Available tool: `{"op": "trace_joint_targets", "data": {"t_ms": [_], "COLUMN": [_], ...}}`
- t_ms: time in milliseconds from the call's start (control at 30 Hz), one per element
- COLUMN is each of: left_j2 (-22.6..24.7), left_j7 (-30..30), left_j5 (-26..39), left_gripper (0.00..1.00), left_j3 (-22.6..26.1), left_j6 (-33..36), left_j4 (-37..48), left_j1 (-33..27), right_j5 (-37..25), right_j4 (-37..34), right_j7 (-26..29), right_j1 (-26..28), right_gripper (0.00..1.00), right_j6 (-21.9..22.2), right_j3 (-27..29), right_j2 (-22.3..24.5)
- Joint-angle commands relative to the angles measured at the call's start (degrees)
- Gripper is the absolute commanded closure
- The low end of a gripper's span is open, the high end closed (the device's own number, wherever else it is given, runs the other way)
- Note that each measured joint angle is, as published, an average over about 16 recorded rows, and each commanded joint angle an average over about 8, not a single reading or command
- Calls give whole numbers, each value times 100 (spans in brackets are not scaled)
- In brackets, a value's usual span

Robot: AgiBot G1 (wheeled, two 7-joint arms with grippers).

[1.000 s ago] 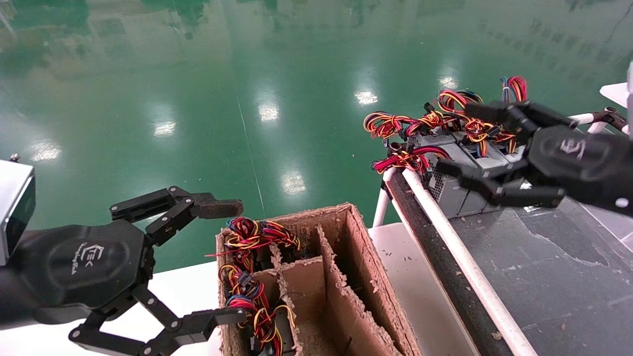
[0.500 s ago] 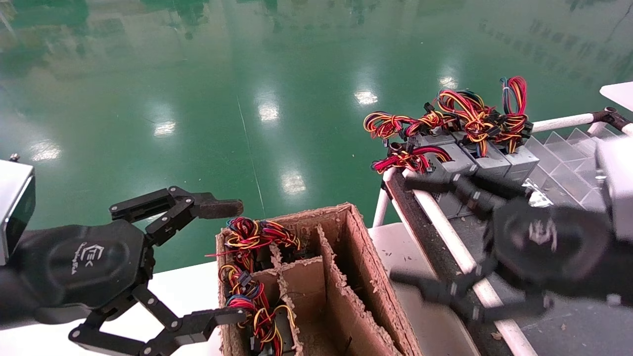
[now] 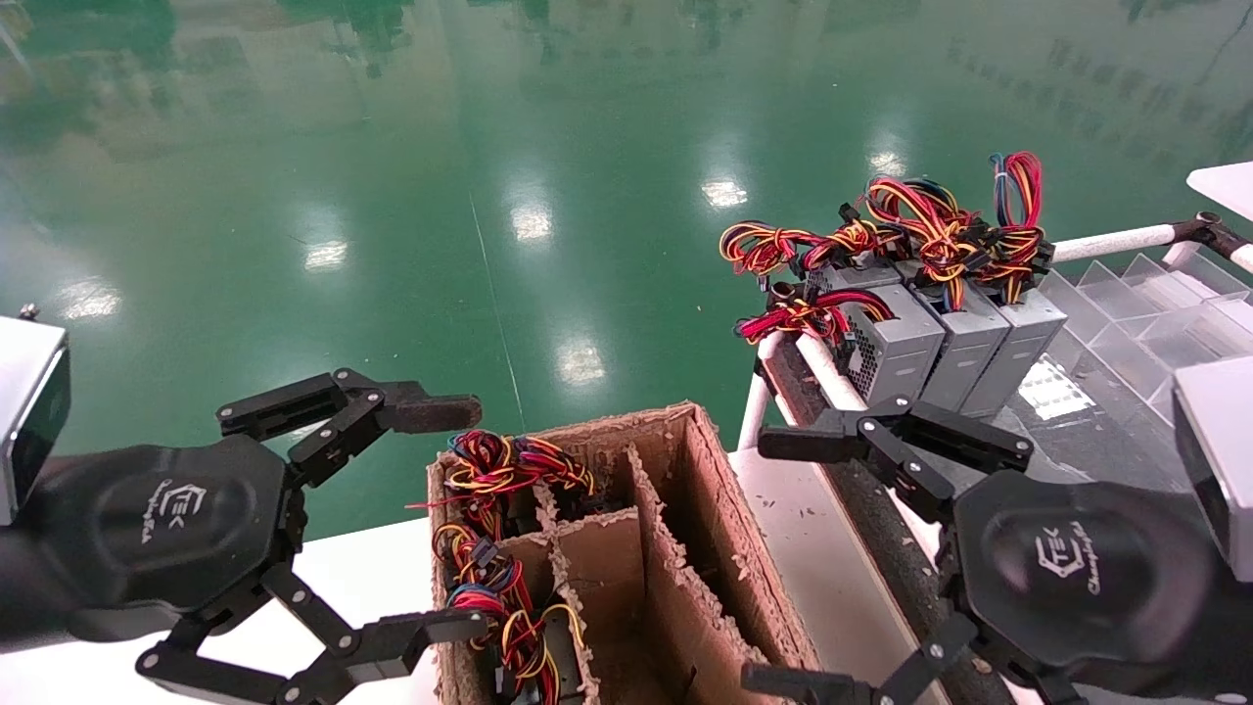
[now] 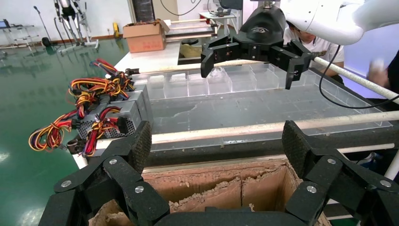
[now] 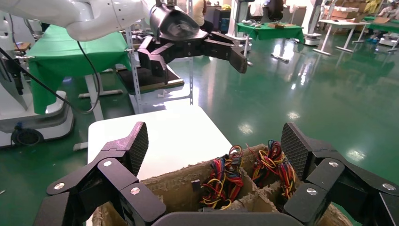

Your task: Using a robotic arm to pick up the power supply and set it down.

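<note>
**Q:** Grippers nearest the camera, what are they doing?

**A:** Left gripper (image 3: 445,519) is hanging at eight o'clock, fingers spread wide, holding nothing. Right gripper (image 3: 788,563) is hanging at four o'clock, also spread and empty, beside the carton (image 3: 685,548).

**Q:** And the power supply?

**A:** A power supply (image 3: 896,343) is sitting farther off at two o'clock, in a row of three.

**Q:** Risks?

**A:** I'm judging that wires (image 3: 930,230) are tangling across neighbours, so lifting one could drag another.

Three power supplies (image 3: 964,338) in a row, one carton (image 3: 626,558), two end effectors (image 3: 431,519).
</note>
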Motion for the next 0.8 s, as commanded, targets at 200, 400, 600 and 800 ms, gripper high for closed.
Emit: {"op": "trace_joint_targets", "data": {"t_ms": [200,400,600,800], "left_j2": [0,0,0,0], "left_j7": [0,0,0,0], "left_j5": [0,0,0,0], "left_gripper": [0,0,0,0], "left_j3": [0,0,0,0], "left_j6": [0,0,1,1], "left_j4": [0,0,0,0], "left_j1": [0,0,0,0], "right_j5": [-28,-48,-57,-63], "right_j4": [-83,-124,-148,-163], "right_j7": [-18,-26,-31,-33], "right_j1": [47,68,82,91], "right_gripper": [0,0,0,0], "right_j6": [13,19,22,25], "right_j3": [-5,-8,-11,-13], "right_j2": [-10,-15,-18,-20]}}
